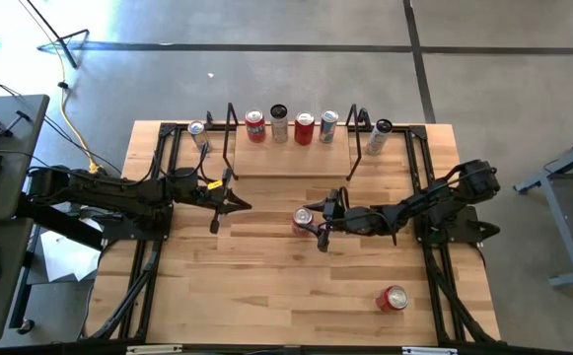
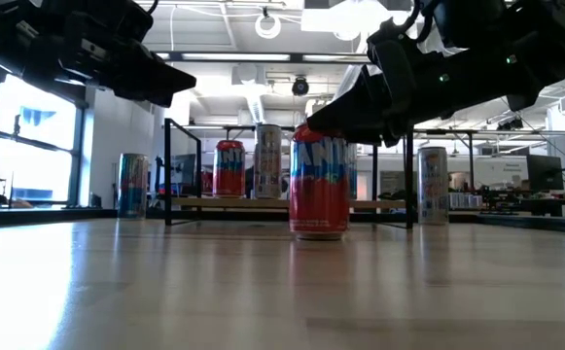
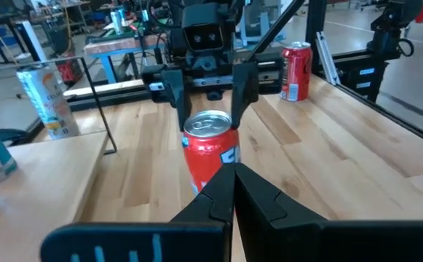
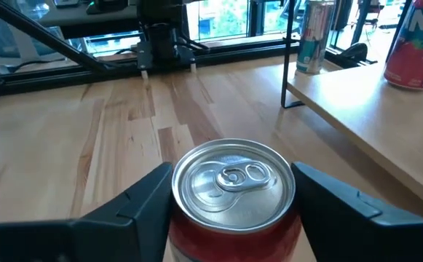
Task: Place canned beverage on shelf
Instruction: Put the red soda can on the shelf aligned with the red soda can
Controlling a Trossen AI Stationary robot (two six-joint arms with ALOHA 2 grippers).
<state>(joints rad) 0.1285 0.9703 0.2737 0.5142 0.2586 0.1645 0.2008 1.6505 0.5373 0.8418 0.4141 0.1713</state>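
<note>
A red can (image 1: 303, 218) stands upright on its base in the middle of the table, in front of the shelf (image 1: 286, 158). My right gripper (image 1: 313, 223) reaches in from the right, closed on the can (image 4: 233, 182). The shelf board holds several upright cans, among them a red one (image 1: 254, 125) and a teal-and-silver one (image 1: 327, 125). My left gripper (image 1: 235, 203) hovers shut and empty left of the can, pointing toward it; its fingers meet in the left wrist view (image 3: 233, 193). My right gripper pinches the red can between its two fingers (image 4: 135, 200), one on each side of the upper wall just below the rim (image 4: 186, 222). The fingers come nearly level from the table's right, slanting slightly down. The can stands upright, its base on the table (image 2: 318, 233).
A can (image 1: 197, 131) stands outside the shelf's left wire frame and another (image 1: 380, 135) outside its right frame. A red can (image 1: 393, 298) stands upright near the front right. Bare wood lies between the held can and the shelf.
</note>
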